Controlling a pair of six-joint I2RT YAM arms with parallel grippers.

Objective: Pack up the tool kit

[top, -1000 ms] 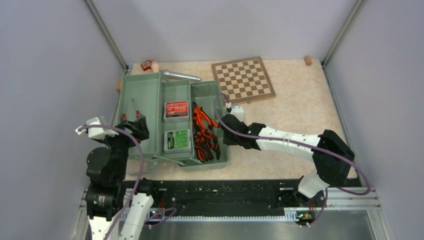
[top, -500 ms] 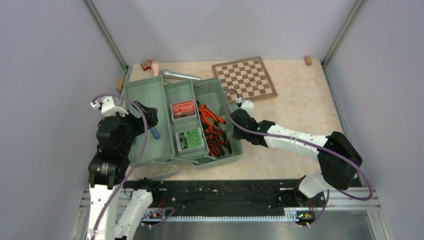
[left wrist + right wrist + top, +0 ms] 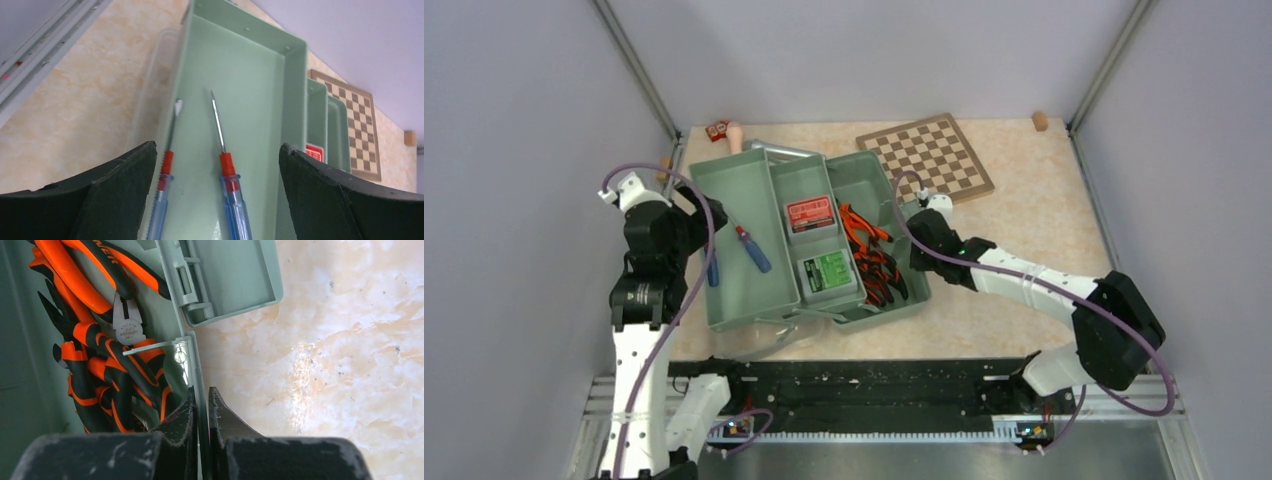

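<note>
top external view showed the toolbox (image 3: pixel 746 192) lying open and askew on the table (image 3: pixel 1024 210), between the two arms. the pliers (image 3: pixel 876 258) filled its right compartment. the red bit case (image 3: pixel 811 213) and green bit case (image 3: pixel 829 271) sat in the middle one, and two screwdrivers (image 3: pixel 751 247) lay loose in the left one. the left gripper (image 3: pixel 709 215) hung over that left compartment with fingers spread wide and nothing between them. the right gripper (image 3: pixel 921 238) pinched the box's right wall, one finger inside by the pliers and one outside. the translucent lid (image 3: pixel 769 335) lay by the box's near side, not on it. by the look of it, loading was about finished and closing was the step in hand. the next move called for the left arm to reach the lid, take it by its handle or an edge, and seat it square while the right arm steadied the box.
</note>
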